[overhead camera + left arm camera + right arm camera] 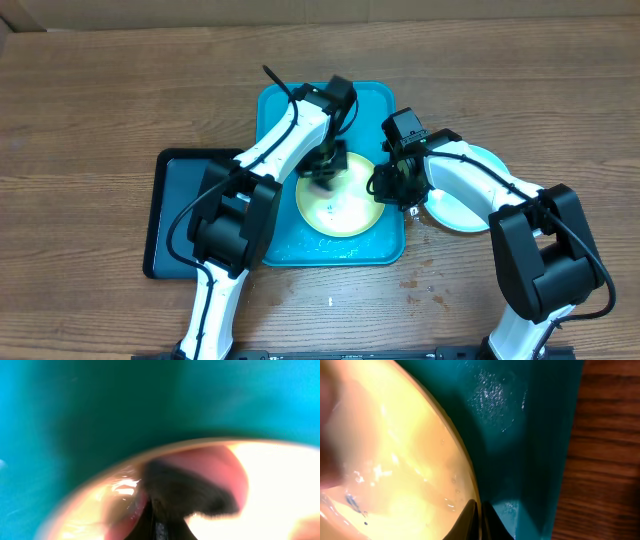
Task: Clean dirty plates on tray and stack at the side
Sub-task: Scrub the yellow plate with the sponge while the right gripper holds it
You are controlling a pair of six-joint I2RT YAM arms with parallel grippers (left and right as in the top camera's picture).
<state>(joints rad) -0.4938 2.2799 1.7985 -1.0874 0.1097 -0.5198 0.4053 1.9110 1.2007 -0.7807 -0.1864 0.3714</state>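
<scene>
**Right fingertips at the rim, left tool over the far edge**

Close under the right wrist lens, the right gripper (479,519) shows its two dark fingertips drawn narrow, meeting at the edge of the yellow-green plate (395,460). They appear to pinch that rim, though the contact sits at the very bottom of the view.

From those fingers the plate spreads away to the robot's left. It lies flat in the turquoise tray (530,435), toward the tray's near right part. Being round, it has no long axis to line up with, so the rim point is what matters.

The left gripper (325,168) hangs over the plate's far left edge. Its own camera gives only a dark blurred mass (185,492) against the bright plate, but those fingers are closed, perhaps on something thin.

A light blue plate (470,210) sits on the table (100,100) just beside the tray's right edge, under the right forearm. A black tray (170,215) lies on the far left. Judged from this, the right arm is nearer for carrying the plate sideways to a stack.
</scene>
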